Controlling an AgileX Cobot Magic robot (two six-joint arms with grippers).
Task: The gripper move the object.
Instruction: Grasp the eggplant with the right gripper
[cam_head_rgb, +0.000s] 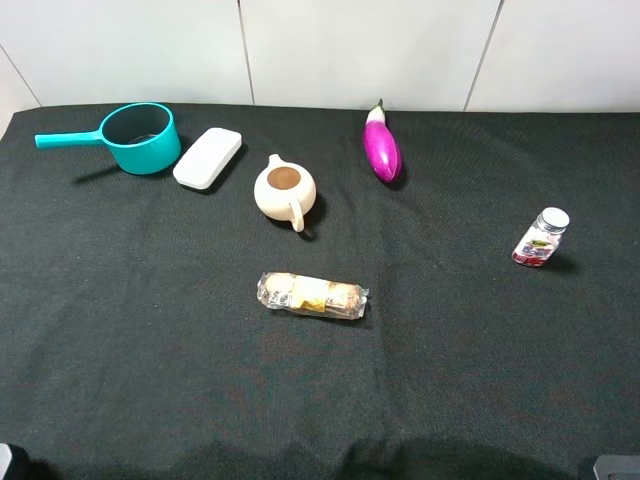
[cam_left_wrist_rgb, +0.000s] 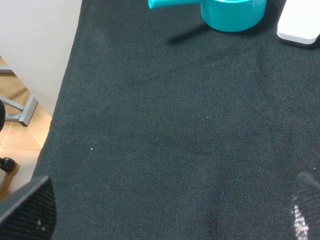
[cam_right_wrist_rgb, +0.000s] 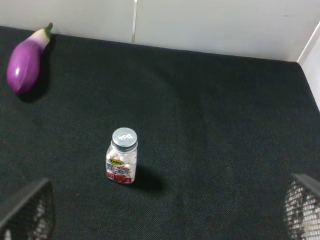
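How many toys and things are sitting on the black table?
6. Along the back: a teal pot, a white box, a cream teapot and a purple eggplant. A wrapped snack roll lies in the middle, and a small bottle stands on the right. None looks hidden.

Lab — black cloth (cam_head_rgb: 150, 380), white panels (cam_head_rgb: 350, 50).

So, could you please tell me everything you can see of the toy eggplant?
The toy eggplant is an elongated, glossy magenta-purple piece, plastic by its shine, with a white neck and a small green stem tip. It looks whole and lies on its side on the black cloth, near the cloth's far edge, a little right of centre in the high view. Its stem points toward the white wall behind. Only the cloth touches it; nothing holds it, and it casts a small shadow beside it.
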